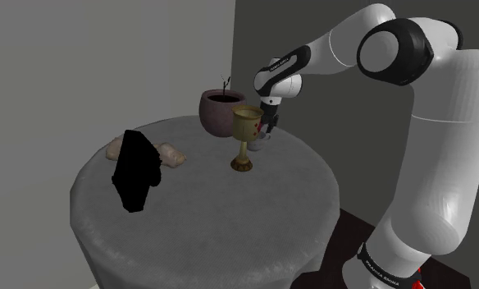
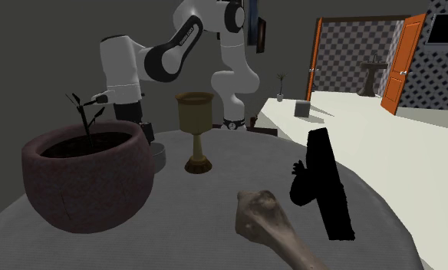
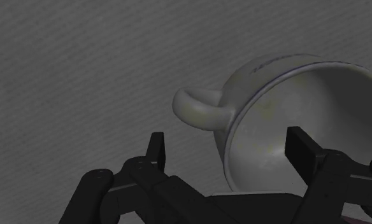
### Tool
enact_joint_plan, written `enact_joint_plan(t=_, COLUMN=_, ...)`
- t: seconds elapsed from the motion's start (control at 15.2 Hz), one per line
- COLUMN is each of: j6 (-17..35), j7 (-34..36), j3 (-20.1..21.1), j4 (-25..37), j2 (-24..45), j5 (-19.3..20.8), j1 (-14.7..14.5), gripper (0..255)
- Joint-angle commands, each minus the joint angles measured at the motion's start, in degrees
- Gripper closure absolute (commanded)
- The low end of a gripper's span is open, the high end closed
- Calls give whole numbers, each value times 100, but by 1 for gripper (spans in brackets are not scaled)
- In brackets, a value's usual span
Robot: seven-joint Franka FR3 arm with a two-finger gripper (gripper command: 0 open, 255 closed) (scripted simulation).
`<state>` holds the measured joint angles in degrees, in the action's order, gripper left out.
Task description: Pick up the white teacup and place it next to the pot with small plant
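Claw (image 3: 228, 143) is hovering over the cup (image 3: 286, 89), fingers apart, one on each side of its wall. The cup is sitting on the table (image 1: 205, 222) just beside the pot (image 1: 220, 113). It should be going lower, then squeezing slowly, not bumping.

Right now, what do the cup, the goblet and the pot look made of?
Cup: likely glazed ceramic; smooth off-white surface with a soft sheen and a thin dark line under the rim.
Goblet: probably a brass-like metal; dull yellow-gold tone, though the shading leaves it open.
Pot: looks like unglazed earthenware; matte reddish-brown wall, mottled and rough.
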<state>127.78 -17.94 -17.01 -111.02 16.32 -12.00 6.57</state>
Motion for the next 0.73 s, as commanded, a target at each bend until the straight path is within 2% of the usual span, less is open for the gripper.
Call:
enact_joint_plan(t=0.0, j6=0, j7=0, j3=0, j4=0, j2=0, j5=0, j1=0, gripper=0)
enact_joint_plan(t=0.07, j6=0, j7=0, j3=0, j4=0, j2=0, j5=0, j1=0, gripper=0)
enact_joint_plan(t=0.33, j6=-614, j7=120, j3=-73, j4=278, j2=-359, j5=186, j1=-14, gripper=0)
enact_joint_plan(t=0.66, j6=-614, j7=120, j3=-73, j4=278, j2=-359, j5=186, j1=-14, gripper=0)
